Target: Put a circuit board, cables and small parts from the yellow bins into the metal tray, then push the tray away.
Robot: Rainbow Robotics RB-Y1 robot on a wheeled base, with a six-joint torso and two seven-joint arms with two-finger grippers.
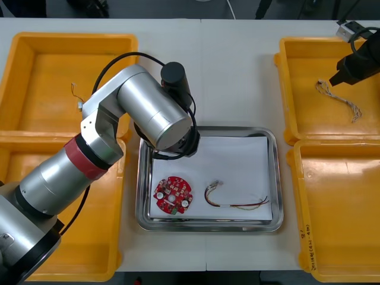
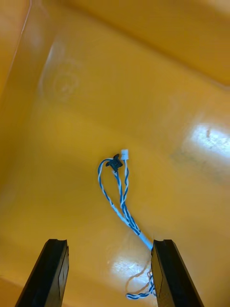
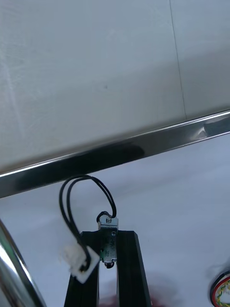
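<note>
My left gripper (image 3: 109,235) hangs just inside the far left corner of the metal tray (image 1: 276,178), shut on a black cable (image 3: 84,196) by the small metal piece at its end; the cable's loop and white plug dangle beside the fingers. In the front view the left arm (image 1: 148,110) covers this gripper. On the tray's white lining lie a round red circuit board (image 1: 173,195) and a red and yellow cable (image 1: 237,200). My right gripper (image 2: 110,273) is open low over the far right yellow bin (image 1: 285,89), the twisted blue and white cable (image 2: 120,192) lying between and beyond its fingers.
The far left bin (image 1: 35,47) holds a small wired part (image 1: 76,96). The near right bin (image 1: 338,261) looks bare. The near left bin (image 1: 101,249) is largely covered by my left arm. Bare table runs beyond the tray's far rim (image 3: 120,156).
</note>
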